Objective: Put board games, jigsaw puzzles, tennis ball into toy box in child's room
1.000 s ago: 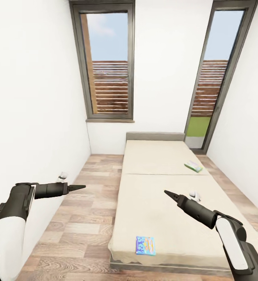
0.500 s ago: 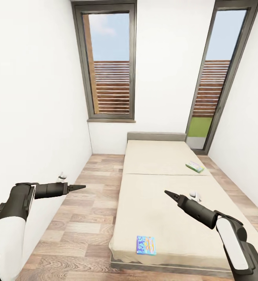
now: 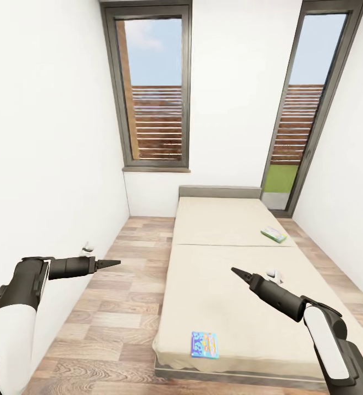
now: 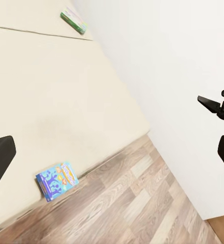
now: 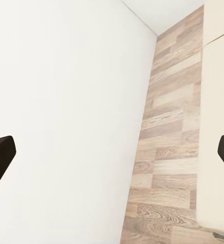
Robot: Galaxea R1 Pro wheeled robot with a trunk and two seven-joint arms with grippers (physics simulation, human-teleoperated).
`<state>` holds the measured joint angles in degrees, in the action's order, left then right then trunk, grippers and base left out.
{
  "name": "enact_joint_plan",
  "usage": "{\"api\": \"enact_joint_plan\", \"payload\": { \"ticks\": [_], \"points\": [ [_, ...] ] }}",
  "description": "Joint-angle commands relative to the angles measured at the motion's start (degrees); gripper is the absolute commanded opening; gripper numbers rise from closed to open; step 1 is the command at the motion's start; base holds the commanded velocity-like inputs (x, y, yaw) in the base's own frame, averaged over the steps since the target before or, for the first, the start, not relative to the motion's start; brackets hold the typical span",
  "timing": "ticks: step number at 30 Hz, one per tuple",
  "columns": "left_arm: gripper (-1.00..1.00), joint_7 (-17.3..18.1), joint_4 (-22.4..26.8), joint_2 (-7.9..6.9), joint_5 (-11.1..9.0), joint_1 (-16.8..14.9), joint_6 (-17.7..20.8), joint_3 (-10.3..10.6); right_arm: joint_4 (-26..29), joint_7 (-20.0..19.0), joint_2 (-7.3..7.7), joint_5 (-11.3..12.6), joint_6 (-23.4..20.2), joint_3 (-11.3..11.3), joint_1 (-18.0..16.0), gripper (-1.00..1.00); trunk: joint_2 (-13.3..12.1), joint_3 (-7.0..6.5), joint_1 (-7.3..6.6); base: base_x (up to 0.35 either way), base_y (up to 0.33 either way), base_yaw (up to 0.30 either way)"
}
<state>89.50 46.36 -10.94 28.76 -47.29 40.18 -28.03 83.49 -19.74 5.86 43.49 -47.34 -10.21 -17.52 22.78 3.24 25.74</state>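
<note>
The blue board game [image 3: 205,344], a thin flat box with a busy printed lid, lies at the near edge of the bed [image 3: 225,296], below and between my pincers. The green-white board game [image 3: 273,234] lies farther up the mattress, beyond my right pincer [image 3: 235,271]. My left pincer [image 3: 115,263] hangs over the plank floor [image 3: 115,307]. Both wrist views show my fingers spread wide; from the head they look like single points.
</note>
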Motion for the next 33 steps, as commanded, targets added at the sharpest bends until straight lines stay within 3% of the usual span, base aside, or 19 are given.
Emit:
{"api": "enact_joint_plan", "payload": {
  "ticks": [1, 33],
  "points": [
    [1.0, 0.5, 0.0, 0.05, 0.6, -0.1, 0.6, -0.2, 0.0, -0.3, -0.02, -0.2, -0.3, -0.1, -0.1, 1.0, 0.1, 0.14, 0.04, 0.0, -0.163, 0.0],
    [1.0, -0.5, 0.0, 0.61, 0.4, -0.1, 0.6, 0.0, 0.0, -0.3, -0.06, -0.2, -0.3, -0.1, -0.1, 1.0, 0.1, 0.14, 0.04, 0.0, -0.289, 0.0]
  ]
}}
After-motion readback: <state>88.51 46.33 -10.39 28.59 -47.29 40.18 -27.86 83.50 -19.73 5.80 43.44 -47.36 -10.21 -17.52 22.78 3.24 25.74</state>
